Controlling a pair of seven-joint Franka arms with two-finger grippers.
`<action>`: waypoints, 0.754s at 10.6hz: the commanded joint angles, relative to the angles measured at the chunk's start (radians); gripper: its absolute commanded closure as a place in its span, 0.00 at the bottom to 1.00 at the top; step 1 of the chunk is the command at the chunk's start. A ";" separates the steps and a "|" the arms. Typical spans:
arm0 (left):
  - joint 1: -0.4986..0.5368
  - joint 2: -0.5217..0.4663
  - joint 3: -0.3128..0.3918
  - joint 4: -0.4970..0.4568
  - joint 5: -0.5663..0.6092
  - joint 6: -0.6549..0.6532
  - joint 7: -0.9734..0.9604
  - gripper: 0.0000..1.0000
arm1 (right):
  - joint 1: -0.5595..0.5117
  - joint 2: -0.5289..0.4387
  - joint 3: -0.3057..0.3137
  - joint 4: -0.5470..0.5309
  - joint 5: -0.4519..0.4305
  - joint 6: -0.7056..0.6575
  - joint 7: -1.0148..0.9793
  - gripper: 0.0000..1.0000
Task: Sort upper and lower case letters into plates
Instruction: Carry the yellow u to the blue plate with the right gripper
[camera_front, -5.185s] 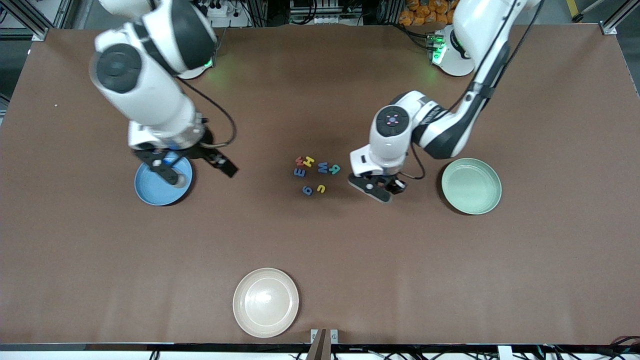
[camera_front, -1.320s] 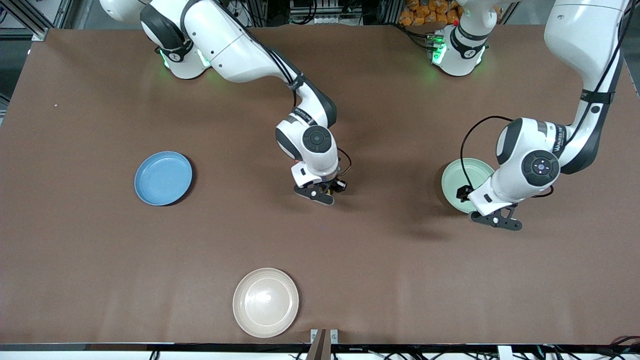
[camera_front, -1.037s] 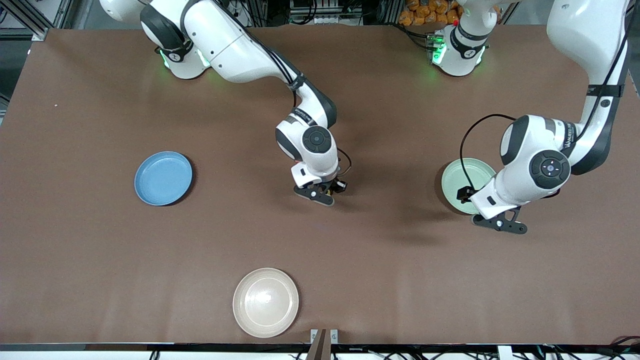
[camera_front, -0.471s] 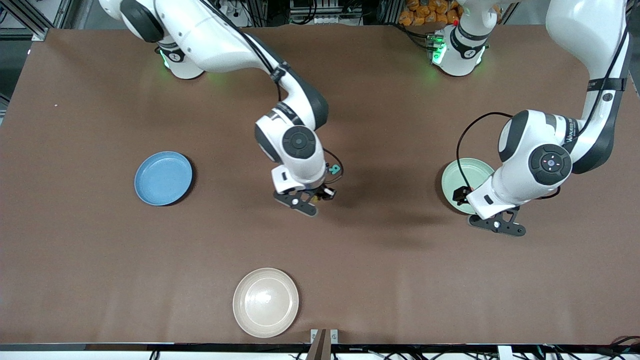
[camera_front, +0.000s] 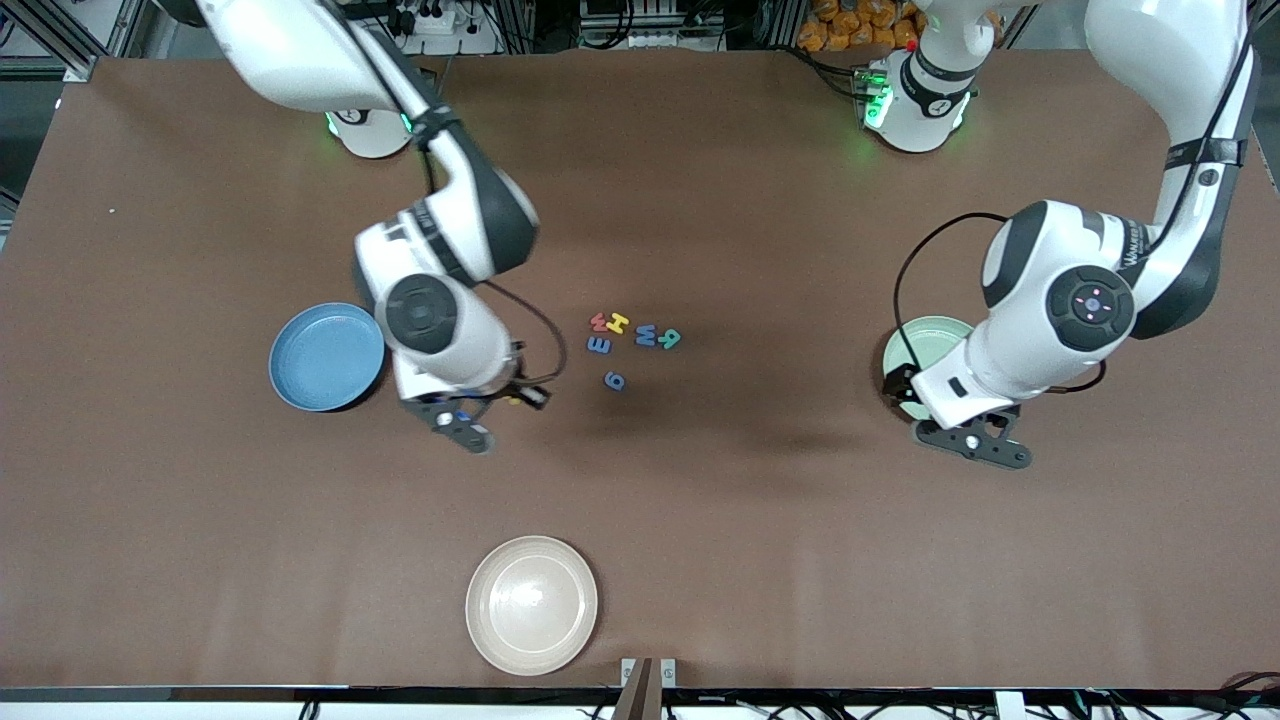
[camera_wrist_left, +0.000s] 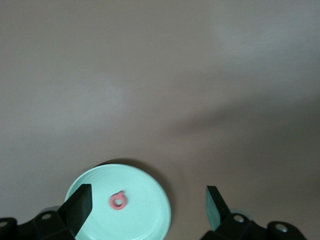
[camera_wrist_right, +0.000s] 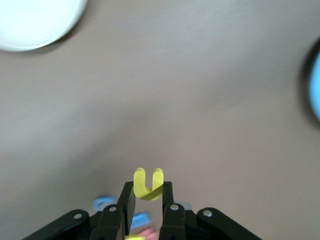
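Here the right gripper (camera_wrist_right: 146, 200) pinches a yellow letter (camera_wrist_right: 148, 184) over bare table between the blue plate (camera_front: 326, 357) and the remaining letters (camera_front: 627, 343). The left gripper (camera_wrist_left: 149, 205) hangs spread over the mint green plate (camera_wrist_left: 150, 200), where a red letter (camera_wrist_left: 118, 201) lies

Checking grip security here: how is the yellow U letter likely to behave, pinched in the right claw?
The yellow U looks stiff: it keeps its shape in the right claw. Probably light, being tiny. Pinched by its base only, it could twist or slip.
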 joint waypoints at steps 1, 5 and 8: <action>-0.054 0.016 -0.010 0.044 -0.022 -0.027 -0.005 0.00 | -0.168 -0.113 0.016 -0.253 0.016 0.034 -0.176 1.00; -0.122 0.068 -0.010 0.047 -0.019 -0.012 0.011 0.00 | -0.391 -0.152 0.014 -0.438 0.016 0.088 -0.476 1.00; -0.140 0.106 -0.010 0.074 -0.016 -0.009 0.004 0.00 | -0.449 -0.176 0.010 -0.544 0.014 0.172 -0.620 1.00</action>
